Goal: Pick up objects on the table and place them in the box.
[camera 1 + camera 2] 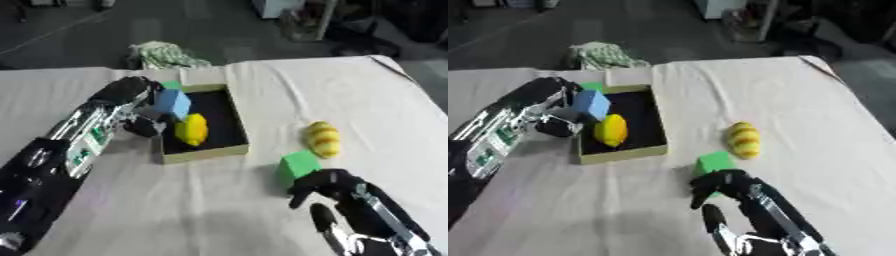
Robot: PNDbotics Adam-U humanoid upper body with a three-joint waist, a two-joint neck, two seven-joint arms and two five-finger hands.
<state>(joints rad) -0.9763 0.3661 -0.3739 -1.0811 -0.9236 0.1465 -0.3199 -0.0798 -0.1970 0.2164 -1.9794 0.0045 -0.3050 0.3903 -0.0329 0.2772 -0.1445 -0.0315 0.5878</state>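
Note:
An open box [229, 149] with a dark floor stands left of centre on the white cloth. A yellow lemon-like object [192, 129] lies inside it, and something green [172, 85] shows at its far left corner. My left hand [138, 107] is at the box's left wall, its fingers curled on a blue cube [172, 102] held just above the rim. A green cube [713, 162] rests on the table to the right of the box. My right hand [730, 186] hovers in front of and above it, fingers relaxed and not closed round it. A yellow striped object [323, 139] lies to the cube's right.
A green-and-white striped bundle [166, 54] lies at the table's far edge behind the box. The table's right edge [411, 80] runs diagonally at the upper right, with dark floor and clutter beyond it. The white cloth stretches bare to the right.

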